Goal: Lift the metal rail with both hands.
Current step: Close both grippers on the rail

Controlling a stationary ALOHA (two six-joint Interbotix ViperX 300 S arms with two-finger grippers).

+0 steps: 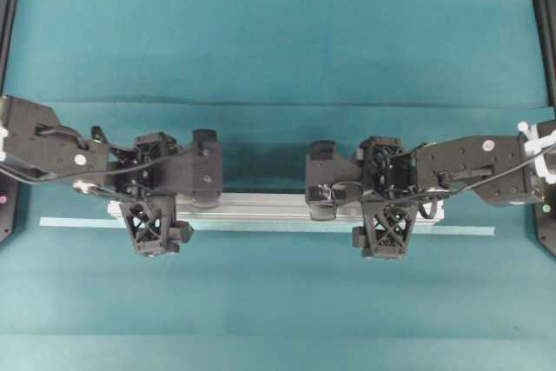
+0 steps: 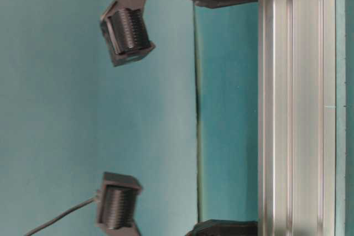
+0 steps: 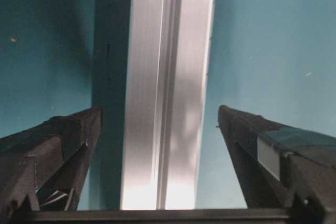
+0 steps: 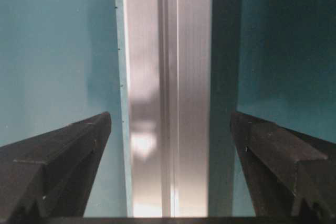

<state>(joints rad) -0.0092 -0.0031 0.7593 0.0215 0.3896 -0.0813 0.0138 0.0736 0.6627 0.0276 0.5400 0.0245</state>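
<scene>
The metal rail (image 1: 261, 206) is a long silver grooved bar lying left to right across the teal cloth. My left gripper (image 1: 155, 197) straddles its left part and my right gripper (image 1: 382, 197) its right part, each with one black lattice finger on either side. In the left wrist view the rail (image 3: 168, 77) runs between the fingertips of the open left gripper (image 3: 160, 109), with cloth showing on both sides. The right wrist view shows the same: the rail (image 4: 168, 77) centred in the open right gripper (image 4: 170, 115), untouched. The table-level view shows the rail (image 2: 293, 109) along its right side.
A thin pale-blue tape strip (image 1: 261, 227) lies on the cloth just in front of the rail and reaches past both its ends. Black frame posts stand at the far left (image 1: 7, 6) and far right (image 1: 547, 23). A fold in the cloth (image 1: 278, 103) crosses behind the arms.
</scene>
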